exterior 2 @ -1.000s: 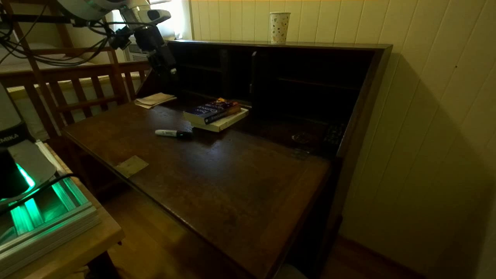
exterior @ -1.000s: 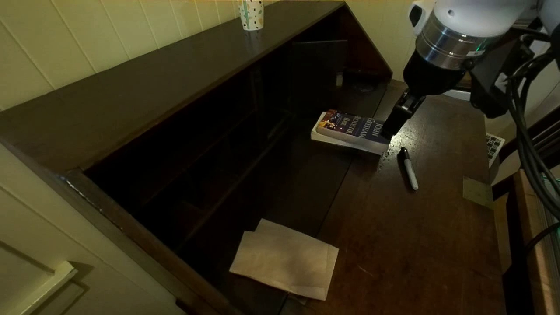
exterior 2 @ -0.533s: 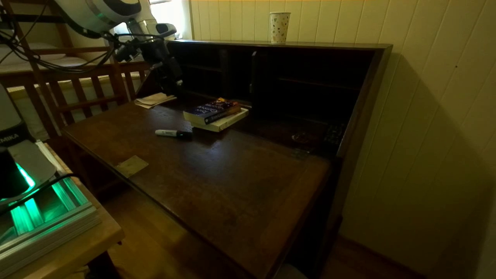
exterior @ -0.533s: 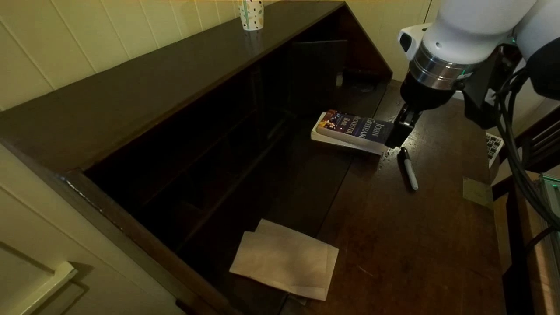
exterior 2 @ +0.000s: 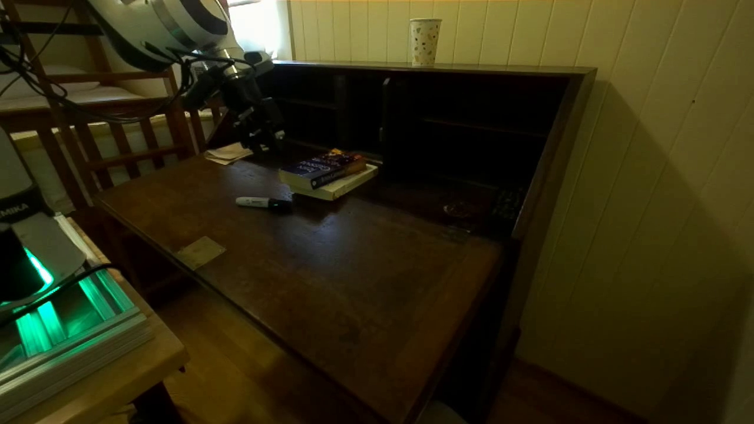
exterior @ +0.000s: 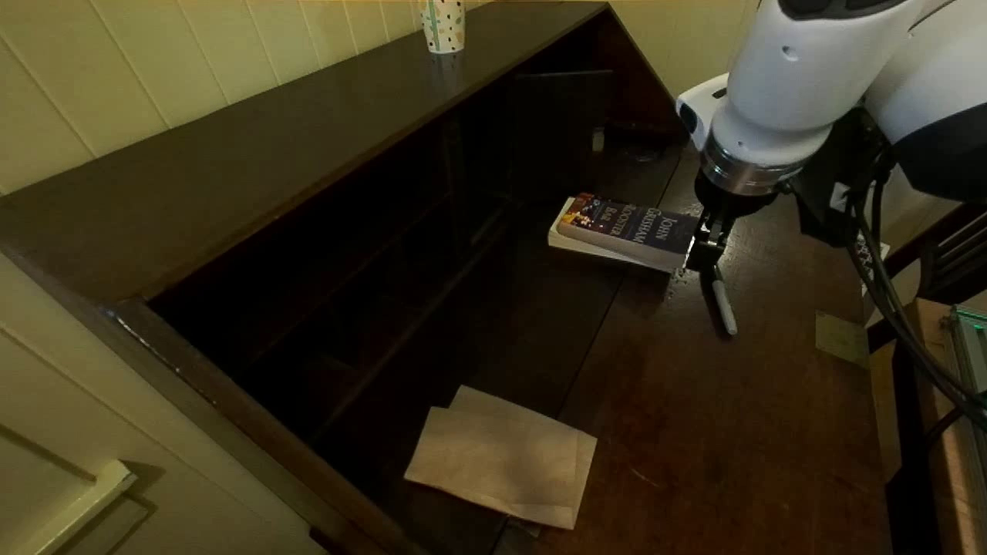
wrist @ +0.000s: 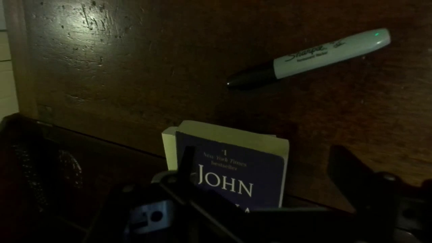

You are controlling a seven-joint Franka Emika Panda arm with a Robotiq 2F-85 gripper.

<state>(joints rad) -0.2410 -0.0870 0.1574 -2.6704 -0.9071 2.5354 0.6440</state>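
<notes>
My gripper is open and empty, with its two fingers spread apart in the wrist view. In an exterior view the gripper hangs above the desk, apart from the books. The nearest thing is a dark blue paperback lettered "John", lying on a cream book; my left finger overlaps the cover in the wrist view. The paperback shows in both exterior views. A grey-white Sharpie marker with a black cap lies beside the books; the gripper partly covers its cap in an exterior view.
Folded brown paper lies on the dark wooden desk. A spotted paper cup stands on the desk's top shelf. Dark cubbyholes line the back. A metal plate sits at the front edge.
My arm has come down, and the gripper has moved lower, toward the books and the marker's cap end. The gripper looks turned too. The books, marker, paper and cup have not moved.
</notes>
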